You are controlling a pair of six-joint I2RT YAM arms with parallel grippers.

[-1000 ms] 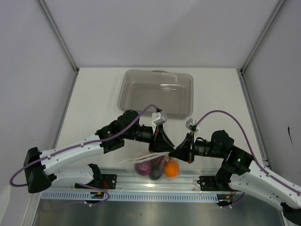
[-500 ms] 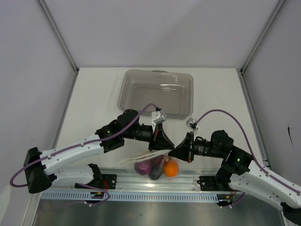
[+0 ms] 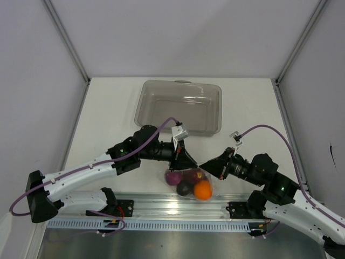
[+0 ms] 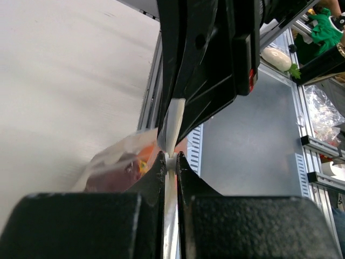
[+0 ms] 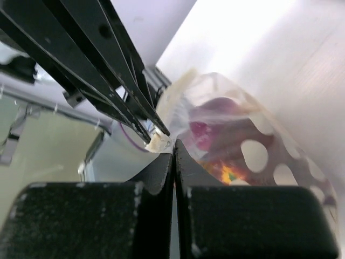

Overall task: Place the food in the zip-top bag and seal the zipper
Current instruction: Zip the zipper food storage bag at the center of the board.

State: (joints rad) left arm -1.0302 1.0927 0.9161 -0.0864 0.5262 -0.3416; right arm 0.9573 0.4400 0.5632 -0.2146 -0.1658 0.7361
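We count 1 zip-top bag (image 3: 209, 179). Through it we see 4 food pieces: 1 orange (image 3: 203, 190), 1 blackish fruit (image 3: 184, 188), 1 purple ball (image 3: 173, 177), 1 dark red fruit (image 3: 193, 175); any more, we can't tell. 1 grey tray (image 3: 144, 110). 1 table (image 3: 108, 118). 2 arms, 2 grippers: left gripper (image 3: 194, 165), right gripper (image 3: 204, 166). 2 purple cables.

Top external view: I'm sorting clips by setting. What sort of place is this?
Most likely a robotics lab test cell, not a kitchen: a white table walled by plain grey panels, an aluminium mounting rail, and toy food in a zip-top bag.
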